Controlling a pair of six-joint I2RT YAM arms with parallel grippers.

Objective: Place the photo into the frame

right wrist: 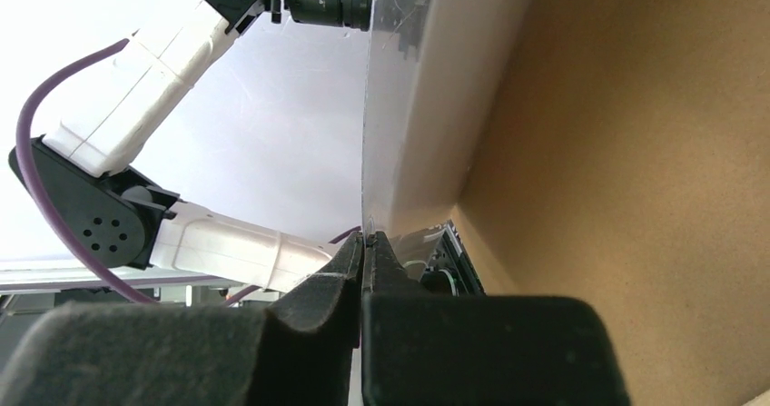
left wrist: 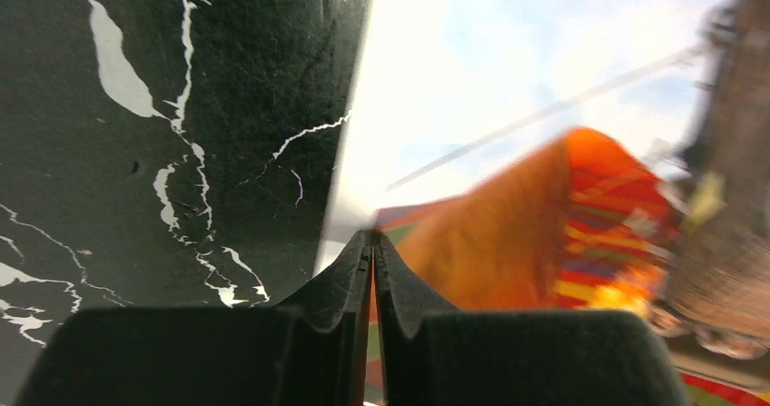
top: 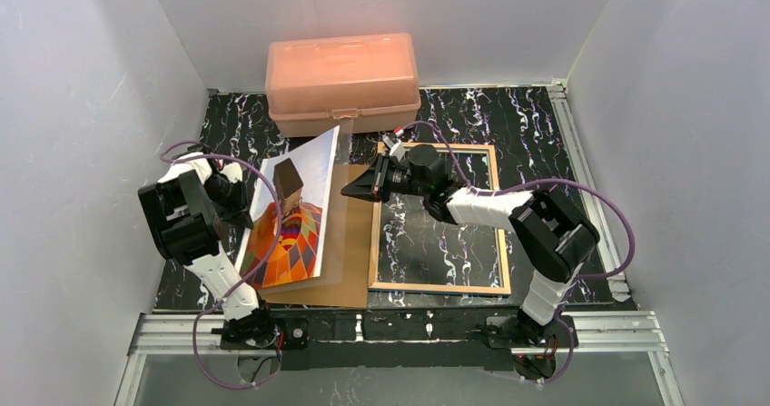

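The photo (top: 295, 229), an orange chequered balloon on blue sky, stands tilted up on its left edge over the brown backing board (top: 350, 247). My left gripper (top: 247, 208) is shut on its left edge; the left wrist view shows the jaws (left wrist: 372, 242) pinching the print (left wrist: 508, 152). My right gripper (top: 349, 191) is shut on the opposite side, and the right wrist view shows it (right wrist: 365, 240) clamping the edge of a clear sheet. The frame (top: 501, 215) lies flat to the right, wood-coloured side up.
A peach plastic box (top: 343, 79) stands at the back, just behind the photo's top corner. The backing board (right wrist: 636, 152) lies between photo and frame. White walls enclose the black marbled table (top: 527, 115). The left arm (right wrist: 136, 79) shows in the right wrist view.
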